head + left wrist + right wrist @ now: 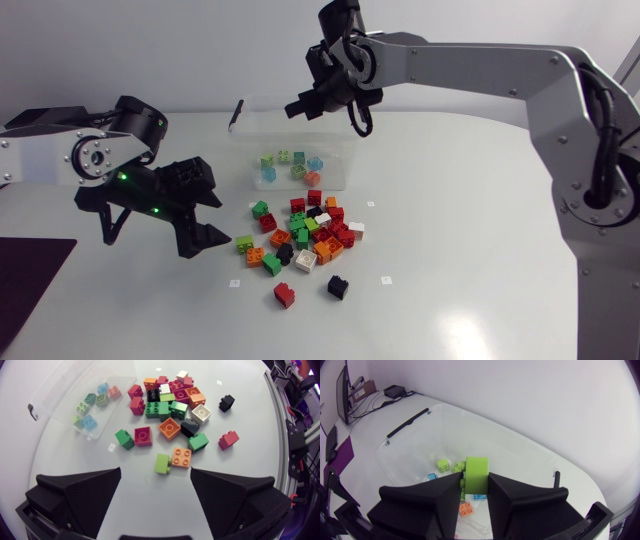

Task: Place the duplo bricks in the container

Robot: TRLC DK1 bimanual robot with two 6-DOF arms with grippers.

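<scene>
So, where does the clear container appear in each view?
Head view: container behind the brick pile, under the right tool.
Left wrist view: ahead of the left tool, beside the pile.
Right wrist view: under the tool holding a lime brick.
Shared landmark: black rim latch.

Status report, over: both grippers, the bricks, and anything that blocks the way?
Right gripper shut on lime brick, over the container. Left gripper open, empty, just short of the brick pile. A few bricks inside. Nothing blocking seen.

Brick pile (310, 235) in frt of container (250, 140).
</scene>
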